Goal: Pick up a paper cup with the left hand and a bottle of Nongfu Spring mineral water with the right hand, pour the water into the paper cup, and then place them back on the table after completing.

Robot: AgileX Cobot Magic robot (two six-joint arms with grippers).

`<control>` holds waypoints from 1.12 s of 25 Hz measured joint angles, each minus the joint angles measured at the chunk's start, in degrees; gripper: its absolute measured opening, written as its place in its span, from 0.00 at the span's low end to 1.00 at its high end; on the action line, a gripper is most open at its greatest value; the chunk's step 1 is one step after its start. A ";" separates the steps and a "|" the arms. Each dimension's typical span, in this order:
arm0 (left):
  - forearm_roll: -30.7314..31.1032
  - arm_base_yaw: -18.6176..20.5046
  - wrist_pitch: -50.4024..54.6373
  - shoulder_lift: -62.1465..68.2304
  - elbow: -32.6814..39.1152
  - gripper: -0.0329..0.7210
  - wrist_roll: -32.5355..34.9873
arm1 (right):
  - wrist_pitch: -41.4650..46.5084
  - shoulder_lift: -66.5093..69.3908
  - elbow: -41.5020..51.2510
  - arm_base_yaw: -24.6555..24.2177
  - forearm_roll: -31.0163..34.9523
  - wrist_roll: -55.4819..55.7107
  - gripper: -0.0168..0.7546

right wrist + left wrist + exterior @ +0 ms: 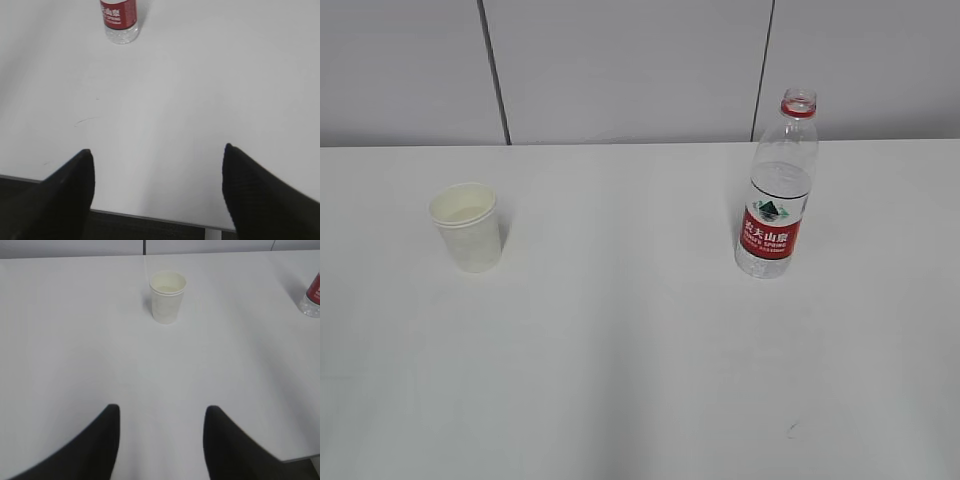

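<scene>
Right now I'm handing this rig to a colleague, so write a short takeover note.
Left end effector: open, empty, back from the paper cup.
Right end effector: open, empty, near the table edge, back from the bottle.
Cup and uncapped bottle stand upright, apart, on the table.
Done: nothing is held now.
Left, if pouring hasn't happened: grasp both, pour, set them down.

On the table (640,350), the paper cup (468,227) is placed upright at the left and the bottle (777,190) upright at the right, well apart. A wall (620,60) is seen behind the table.
</scene>
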 joint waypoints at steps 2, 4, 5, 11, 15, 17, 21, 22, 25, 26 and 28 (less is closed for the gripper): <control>0.00 0.00 0.00 0.00 0.00 0.50 0.00 | 0.00 0.00 0.00 -2.65 0.00 0.00 0.78; 0.00 0.00 0.00 0.00 0.00 0.49 0.00 | -0.12 0.00 0.00 -3.87 0.00 0.00 0.78; 0.00 0.00 0.00 0.00 0.00 0.49 0.00 | -0.12 0.00 0.00 -4.20 -0.32 0.00 0.78; 0.00 0.00 0.00 0.00 0.00 0.48 0.00 | -0.12 0.00 0.00 -4.44 -0.32 0.00 0.78; 0.00 0.00 0.00 0.00 0.00 0.47 0.00 | -0.12 0.00 0.00 -4.44 -0.32 0.00 0.78; 0.00 0.00 0.00 0.00 0.00 0.46 0.00 | -0.12 0.00 0.00 -4.44 -0.32 0.00 0.78; 0.00 0.00 0.00 0.00 0.00 0.44 0.00 | -0.12 0.00 0.00 -4.44 -0.32 0.00 0.78; 0.00 0.00 0.00 0.00 0.00 0.44 0.00 | -0.12 0.00 0.00 -4.44 -0.32 0.00 0.78; 0.00 0.00 0.00 0.00 0.00 0.44 0.00 | -0.12 0.00 0.00 -4.44 -0.32 0.00 0.78; 0.00 0.00 0.00 0.00 0.00 0.44 0.00 | -0.12 0.00 0.00 -4.44 -0.32 0.00 0.78; 0.00 0.00 0.00 0.00 0.00 0.44 0.00 | -0.12 0.00 0.00 -4.44 -0.32 0.00 0.78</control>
